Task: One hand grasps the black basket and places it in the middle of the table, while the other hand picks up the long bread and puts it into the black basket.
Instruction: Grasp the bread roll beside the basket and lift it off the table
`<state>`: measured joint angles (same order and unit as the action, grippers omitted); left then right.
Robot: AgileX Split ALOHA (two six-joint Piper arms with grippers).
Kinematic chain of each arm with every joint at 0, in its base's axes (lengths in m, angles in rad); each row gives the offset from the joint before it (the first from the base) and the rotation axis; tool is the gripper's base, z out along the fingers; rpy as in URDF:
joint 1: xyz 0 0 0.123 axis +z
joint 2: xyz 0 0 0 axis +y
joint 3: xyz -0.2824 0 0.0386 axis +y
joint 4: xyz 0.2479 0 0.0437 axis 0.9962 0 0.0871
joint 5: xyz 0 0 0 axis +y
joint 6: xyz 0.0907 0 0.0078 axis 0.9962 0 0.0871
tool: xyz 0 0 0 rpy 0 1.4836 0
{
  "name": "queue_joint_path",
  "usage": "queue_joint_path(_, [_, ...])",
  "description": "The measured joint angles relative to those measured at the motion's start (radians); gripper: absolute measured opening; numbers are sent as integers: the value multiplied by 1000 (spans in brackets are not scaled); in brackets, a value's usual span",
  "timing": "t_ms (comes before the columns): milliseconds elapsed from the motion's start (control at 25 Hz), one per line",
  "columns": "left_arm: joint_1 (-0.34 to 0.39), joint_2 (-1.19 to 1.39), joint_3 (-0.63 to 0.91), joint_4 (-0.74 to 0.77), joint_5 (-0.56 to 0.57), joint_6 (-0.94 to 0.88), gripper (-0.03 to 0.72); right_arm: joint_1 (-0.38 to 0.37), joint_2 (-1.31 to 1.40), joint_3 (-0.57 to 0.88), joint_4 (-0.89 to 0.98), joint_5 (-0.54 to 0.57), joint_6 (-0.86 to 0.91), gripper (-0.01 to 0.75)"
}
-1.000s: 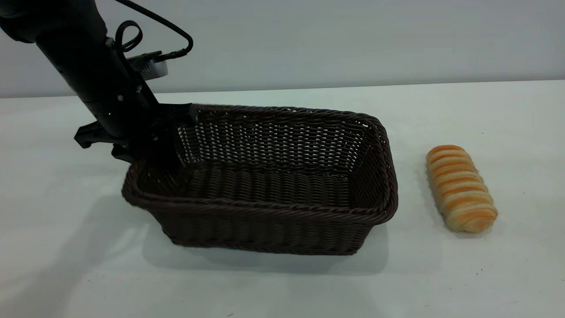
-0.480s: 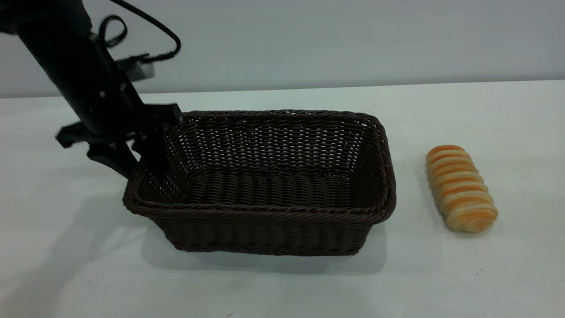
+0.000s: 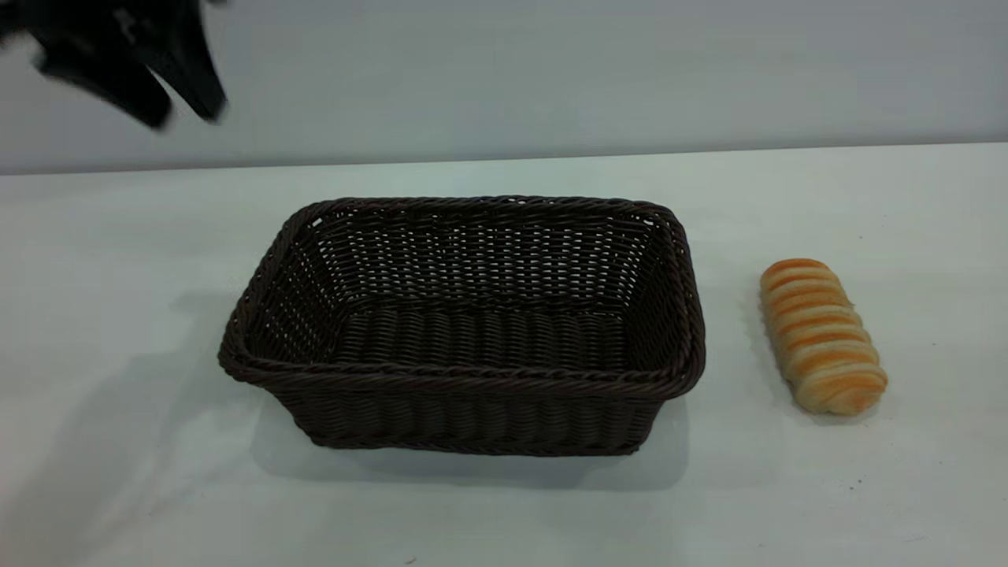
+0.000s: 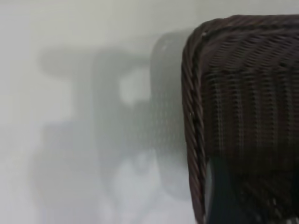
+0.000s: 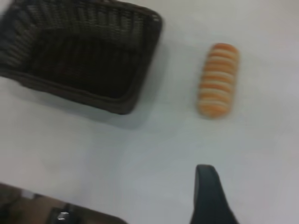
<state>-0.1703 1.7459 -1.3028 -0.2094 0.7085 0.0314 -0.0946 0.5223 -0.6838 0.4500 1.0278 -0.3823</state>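
While untouched, long bread [image 3: 822, 336] beside black basket [image 3: 465, 378].

Open table [image 3: 787, 488] rings the long bread [image 3: 822, 336]; black basket [image 3: 465, 323] seemingly just beside.

Exterior camera: looking down at a slant onto the table [image 3: 504, 520]. Wrist cameras look down from above; all share the black basket [image 3: 472, 331].

Soft even light, blurred wrist views
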Motion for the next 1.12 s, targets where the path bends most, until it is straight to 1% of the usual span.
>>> queue_joint_path(160, [0, -131, 0, 25, 70, 5, 422, 0, 145, 0, 143, -74, -109, 452])
queue_joint_path(360, [0, -306, 1, 28, 115, 7, 422, 0, 425, 0, 311, -226, -282, 452])
queue_joint_path(600, [0, -439, 1, 30, 172, 45, 422, 0, 782, -16, 490, -418, -479, 452])
queue_joint_path(760, [0, -483, 1, 30, 192, 51, 422, 2, 980, -71, 514, -466, -547, 452])
queue_joint_path(840, [0, -489, 1, 30, 195, 51, 422, 21, 1068, -107, 502, -502, -558, 452])
queue_joint_path(1000, [0, -490, 1, 28, 205, 52, 422, 98, 1219, -185, 463, -582, -555, 452])
queue_joint_path(1120, [0, -490, 1, 16, 211, 53, 422, 154, 1327, -243, 411, -645, -513, 452])
